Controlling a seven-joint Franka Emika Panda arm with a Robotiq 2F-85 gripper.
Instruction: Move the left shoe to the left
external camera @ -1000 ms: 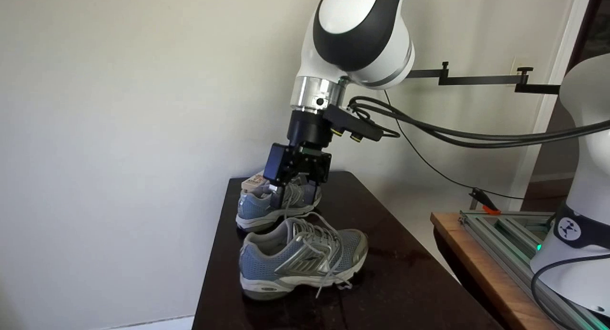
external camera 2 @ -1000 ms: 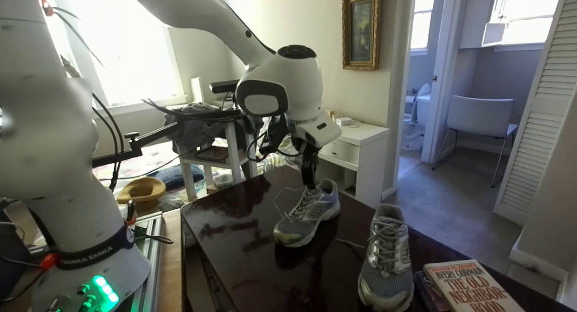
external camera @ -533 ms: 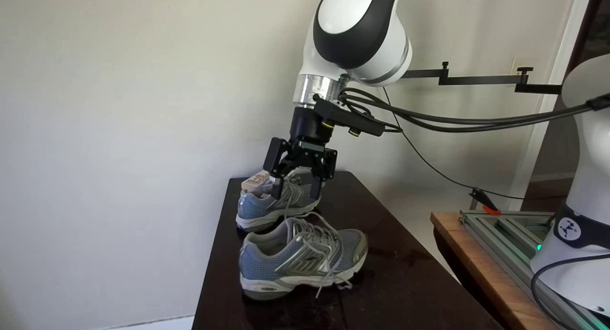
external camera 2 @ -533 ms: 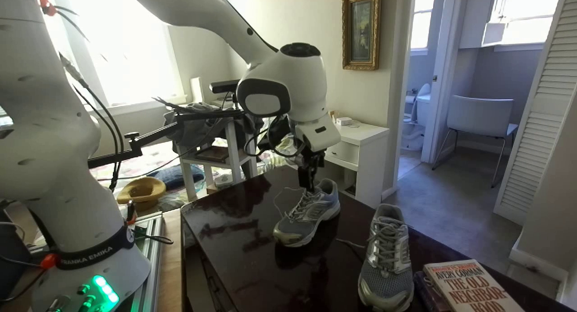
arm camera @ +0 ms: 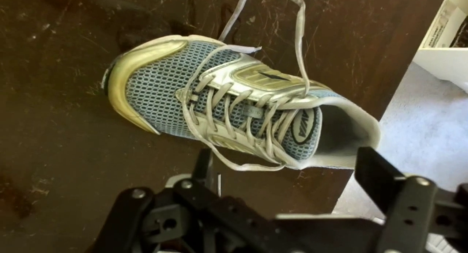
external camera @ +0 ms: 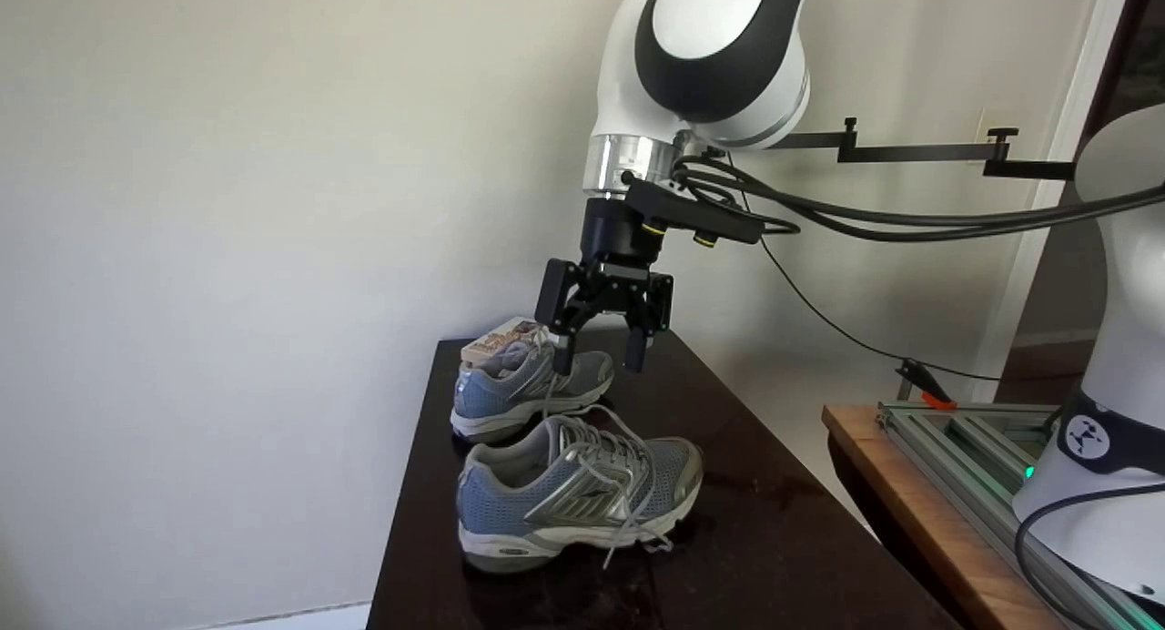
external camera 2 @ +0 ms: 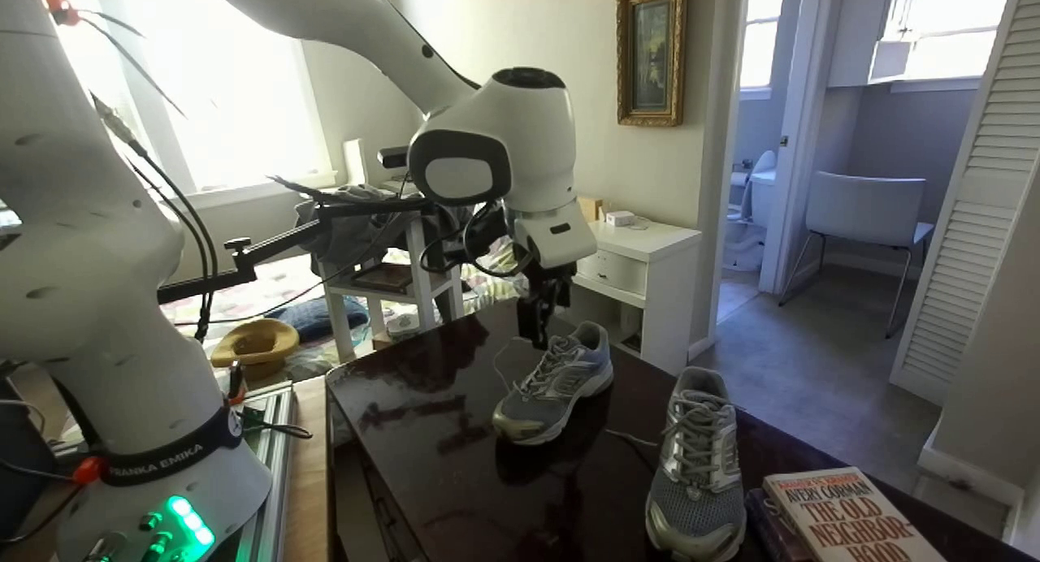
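The silver-trimmed, grey-blue mesh left sneaker (external camera: pixel 580 493) stood upright beside its matching twin (external camera 2: pixel 699 464), toe toward the white robot base (external camera 2: pixel 138 408), long axis across the scratched dark-brown tabletop (external camera: pixel 746 557). The black two-fingered gripper (external camera: pixel 600 361) hung near the sneaker, jaws wide apart. A gilt-framed picture (external camera 2: pixel 650 50) hung on the wall (external camera 2: pixel 552 26). The tongue label (arm camera: pixel 303 126) read AVIA; the cream paperback (external camera 2: pixel 853 517), THE OLD NEIGHBORHOOD.
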